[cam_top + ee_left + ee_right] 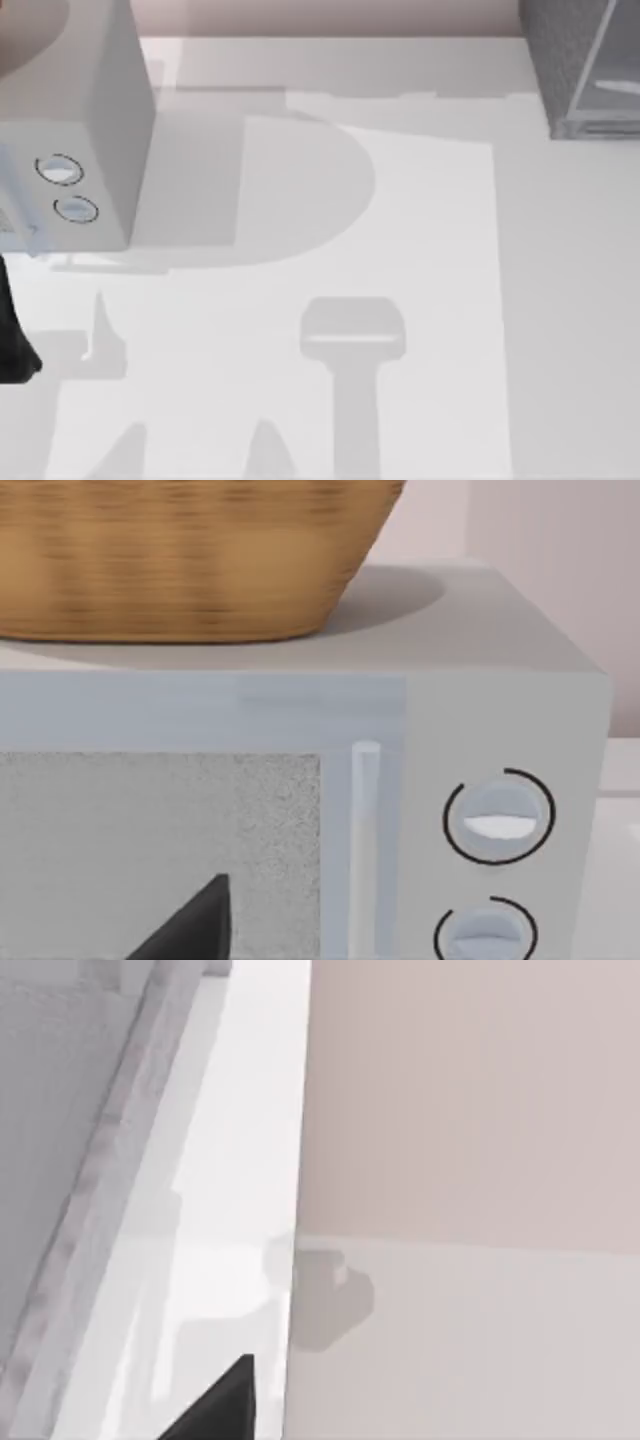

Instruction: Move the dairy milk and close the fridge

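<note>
The fridge (pixel 585 65) stands at the table's (pixel 420 260) far right corner in the top view, its pale door panel (pixel 612 75) swung at an angle, so it looks open; in the right wrist view that panel (pixel 200 1160) runs close past the camera, a dark fingertip (pixel 215 1410) just beside it. The milk cannot be placed from these pictures, so its long axis and facing cannot be told (it may be inside the fridge or already moved). The fridge's long axis is upright, and its opening seems to face the table's near side.

The left arm (pixel 15 340) sits at the left edge, by the microwave (pixel 75 130) with its two dials (pixel 60 170); its wrist view shows that box's front, a basket (pixel 190 560) on top and one fingertip (pixel 195 925). How wide either gripper's fingers stand, I cannot tell.

Risks: the right gripper is near the door; a push at the wrong spot could slide off the glassy panel or shove the cabinet; closing it before the milk is clear could trap the carton.
</note>
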